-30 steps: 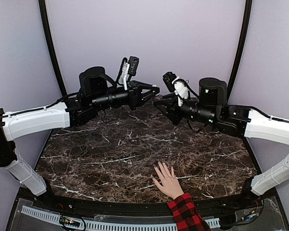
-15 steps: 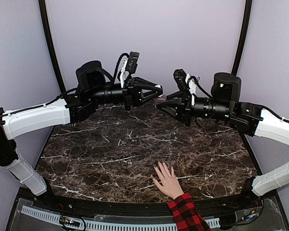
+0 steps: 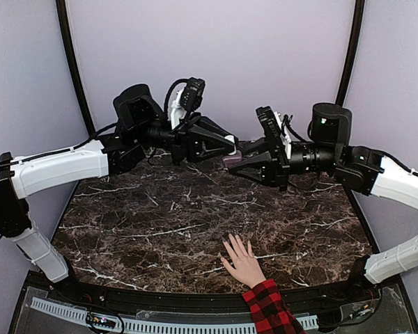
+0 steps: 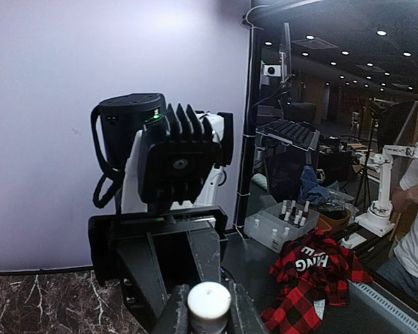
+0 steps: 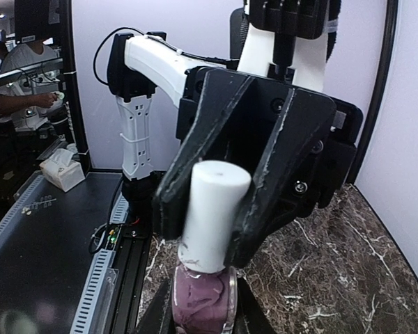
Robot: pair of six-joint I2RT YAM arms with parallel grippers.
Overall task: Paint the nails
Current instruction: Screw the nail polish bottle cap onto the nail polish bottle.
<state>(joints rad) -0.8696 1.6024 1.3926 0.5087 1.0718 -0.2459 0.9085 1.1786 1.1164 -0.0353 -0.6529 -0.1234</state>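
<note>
Above the far half of the counter (image 3: 139, 223), the left hand (image 3: 226, 147) pinches the polish bottle's white cap (image 5: 212, 209) while the right hand (image 3: 238, 167) clamps its purple glass body (image 5: 198, 303). The nails (image 3: 234, 239) lie well apart, near the front edge. An off-axis twist could slip the bottle and spill polish.
</note>
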